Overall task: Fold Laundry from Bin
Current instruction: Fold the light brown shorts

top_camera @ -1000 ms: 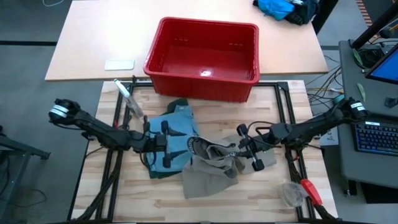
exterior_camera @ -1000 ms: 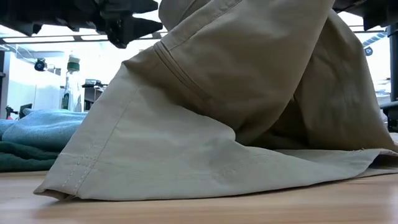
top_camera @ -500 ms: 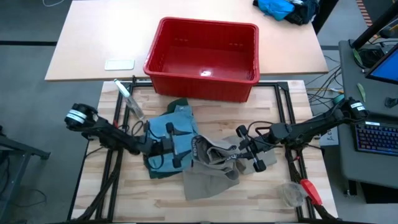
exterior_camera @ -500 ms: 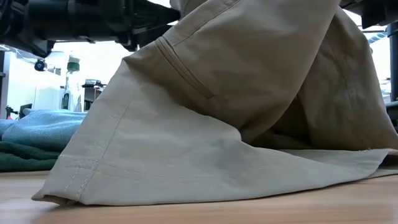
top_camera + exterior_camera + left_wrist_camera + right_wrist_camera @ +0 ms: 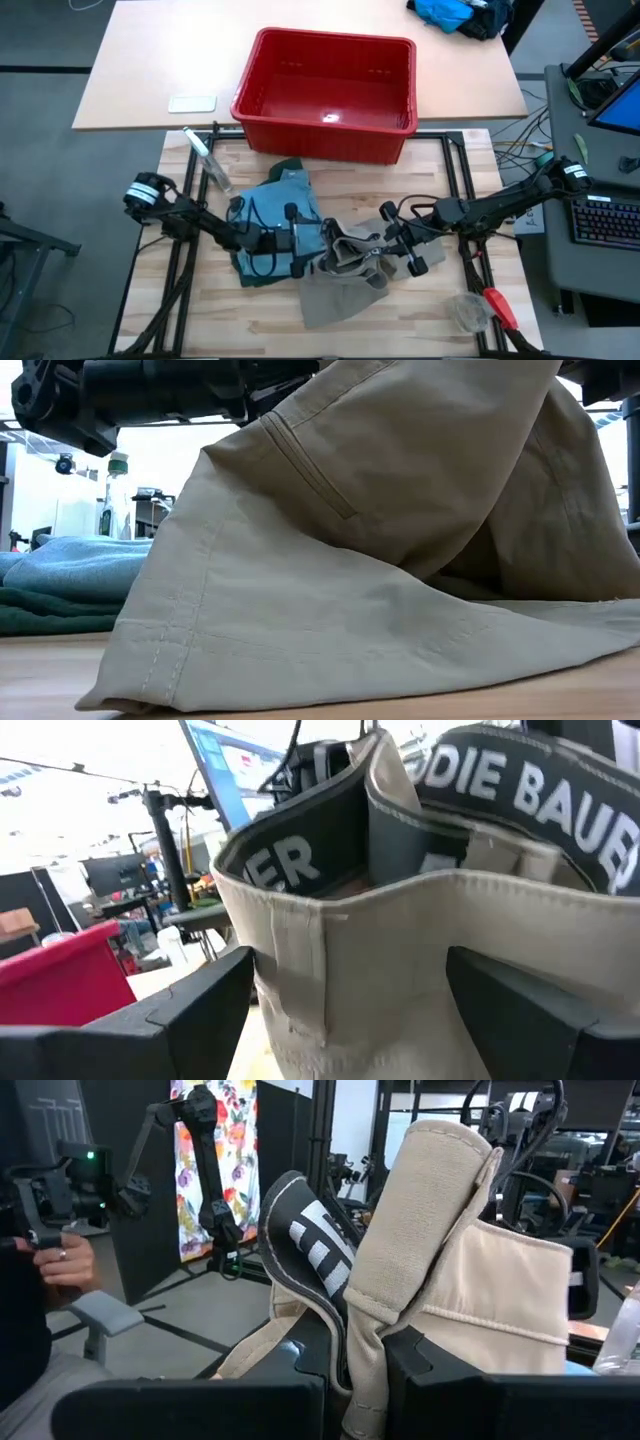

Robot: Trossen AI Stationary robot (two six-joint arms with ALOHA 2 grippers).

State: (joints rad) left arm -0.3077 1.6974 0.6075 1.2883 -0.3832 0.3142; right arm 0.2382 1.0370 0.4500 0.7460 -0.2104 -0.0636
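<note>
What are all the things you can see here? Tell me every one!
Bin: one, bright red, on the pale far table, nothing visible inside.
Khaki garment: one, tan, mid wooden table, its waistband lifted.
Light blue garment: one, left of the khaki garment.
Dark green garment: one, under the blue one.
Bright blue cloth heap: one, far right corner.
White flat item: one, left of the bin.
Red-handled tool: one, near right edge.
Keyboard: one, dark, on the right desk.
Person's hand: one, in the room behind.
Left claw: open, at the waistband.
Right claw: shut on the khaki garment.
</note>
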